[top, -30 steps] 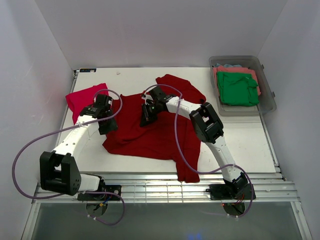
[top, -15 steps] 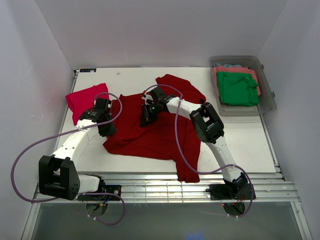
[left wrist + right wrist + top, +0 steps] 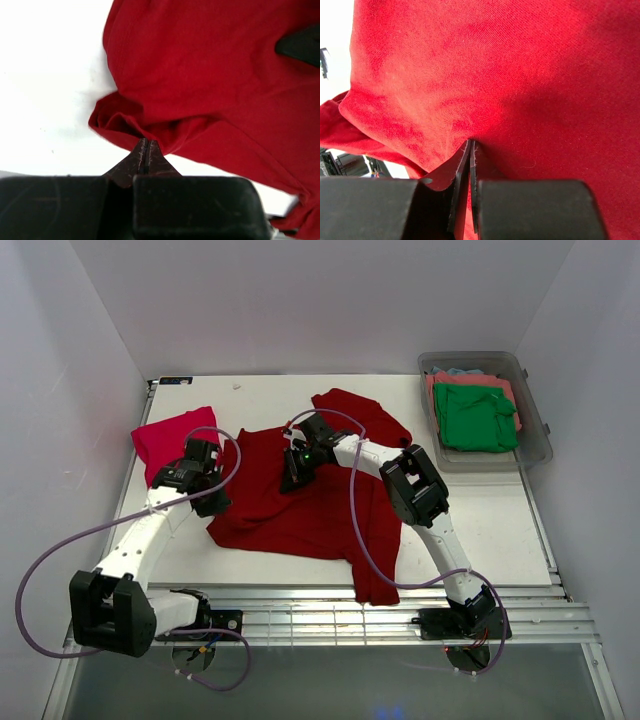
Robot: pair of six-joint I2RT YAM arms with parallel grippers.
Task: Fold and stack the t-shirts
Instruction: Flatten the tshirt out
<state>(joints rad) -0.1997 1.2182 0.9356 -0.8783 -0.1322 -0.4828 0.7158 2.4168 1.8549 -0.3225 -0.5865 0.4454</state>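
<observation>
Left fingers [image 3: 134, 162] clenched on dark red t-shirt [image 3: 300, 515] edge, right fingers [image 3: 459, 170] pinching its middle

no text can be read; a dark strip [image 3: 175, 380] at the table's [image 3: 270, 390] far corner perhaps bears some.

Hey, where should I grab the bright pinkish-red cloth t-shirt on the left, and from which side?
Probably the far edge of the bright pinkish-red cloth t-shirt, from straight above: it lies flat on the white table, and that edge shows uncovered beyond the left arm.
</observation>
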